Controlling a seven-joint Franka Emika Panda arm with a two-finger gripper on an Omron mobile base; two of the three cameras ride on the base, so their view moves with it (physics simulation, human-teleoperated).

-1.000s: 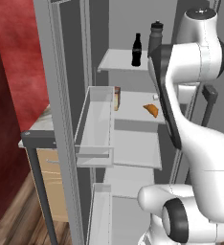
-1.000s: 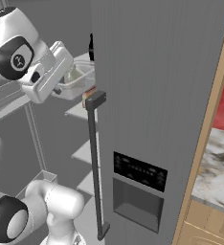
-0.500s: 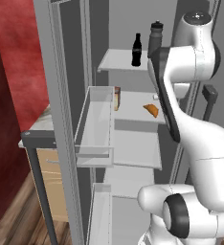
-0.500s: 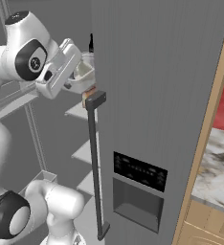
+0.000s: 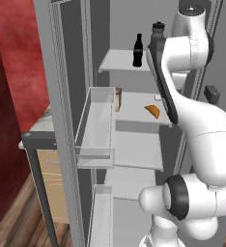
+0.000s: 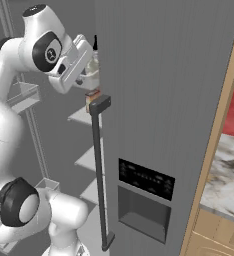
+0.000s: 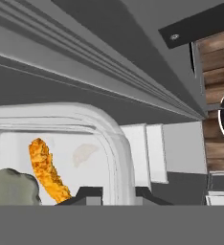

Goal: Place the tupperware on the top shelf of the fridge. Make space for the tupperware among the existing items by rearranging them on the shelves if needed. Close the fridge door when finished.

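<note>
Your gripper (image 6: pixel 89 70) is raised at top-shelf height, jaws pinched narrow on the rim of the tupperware (image 7: pixel 61 148); the orange food piece (image 7: pixel 47 170) lies inside. In the fridge (image 5: pixel 134 96), the cola bottle (image 5: pixel 138 50) and sports bottle (image 5: pixel 157 34) stand on the top shelf (image 5: pixel 117 61). The croissant (image 5: pixel 153 111) and carton (image 5: pixel 118 99) sit one shelf lower.

The shallow translucent grey-white tupperware (image 7: pixel 92 143) runs off the hand view's left edge and bottom band — its full outline can't be told. In the right base view the closed grey fridge door (image 6: pixel 164 100) hides most of it. From the left, the white arm (image 5: pixel 182 91) covers the taller grey sports bottle (image 5: pixel 158 28) except its top, and the small brownish carton (image 5: pixel 118 99) is too small to read.
</note>
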